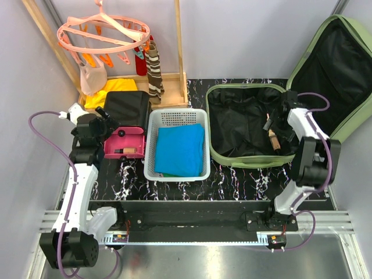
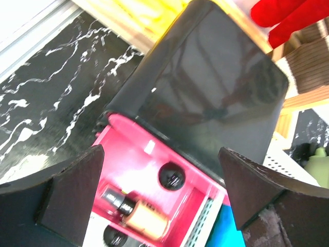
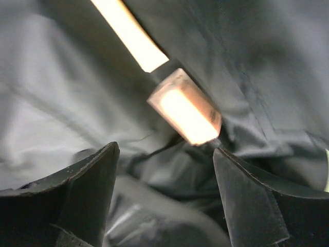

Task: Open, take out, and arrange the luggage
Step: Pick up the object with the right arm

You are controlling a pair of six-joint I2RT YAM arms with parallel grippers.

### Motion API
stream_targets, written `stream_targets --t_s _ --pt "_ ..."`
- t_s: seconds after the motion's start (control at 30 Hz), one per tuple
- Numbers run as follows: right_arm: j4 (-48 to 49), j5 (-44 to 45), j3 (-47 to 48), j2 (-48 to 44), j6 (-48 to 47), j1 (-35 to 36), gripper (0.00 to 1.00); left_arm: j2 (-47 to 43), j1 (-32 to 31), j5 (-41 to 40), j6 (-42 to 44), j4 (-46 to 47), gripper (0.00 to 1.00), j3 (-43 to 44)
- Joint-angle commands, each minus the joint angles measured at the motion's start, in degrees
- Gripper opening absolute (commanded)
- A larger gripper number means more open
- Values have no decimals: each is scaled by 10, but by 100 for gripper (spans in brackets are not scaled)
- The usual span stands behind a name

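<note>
Luggage (image 1: 244,164) lies open at the right of the table in the top view. Its lid (image 1: 331,70) leans on the right wall, so the black lining is exposed for unpacking. The right gripper (image 1: 279,119) reaches inside it. The left gripper (image 1: 104,119) hangs over the small black case (image 1: 127,107) at the left, with the white basket (image 1: 152,168) between.

On the left wrist, the jaws are spread wide and empty above the pink tray (image 2: 139,164) and a bottle (image 2: 141,213).

On the right wrist, the jaws are likewise apart and hold nothing. They are poised over a blurred tan bottle (image 3: 187,110), probably the next pick.
</note>
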Motion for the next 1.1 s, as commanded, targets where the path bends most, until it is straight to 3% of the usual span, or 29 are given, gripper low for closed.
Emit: stream_targets --t_s 0.0,0.23,0.53,0.77,0.83,0.97,1.03,1.07 --pt "-20 31 -2 50 -47 2 82 -19 4 -26 -3 -40 98 19" --pt "42 53 -38 48 -98 3 83 -5 12 -52 3 -45 99 35" --pt "64 77 5 137 -202 3 80 -4 18 -84 3 -30 99 45" --pt "77 23 69 186 -228 3 65 7 23 -92 0 -23 99 57" --pt "74 25 79 194 -226 3 51 9 23 -94 -9 -22 99 55" --pt "40 33 80 209 -231 3 35 18 22 -90 -10 -14 99 57" --pt "36 26 59 195 -232 3 37 21 22 -90 -3 -14 99 58" --pt "37 24 51 187 -230 3 43 20 22 -92 -2 -14 99 58"
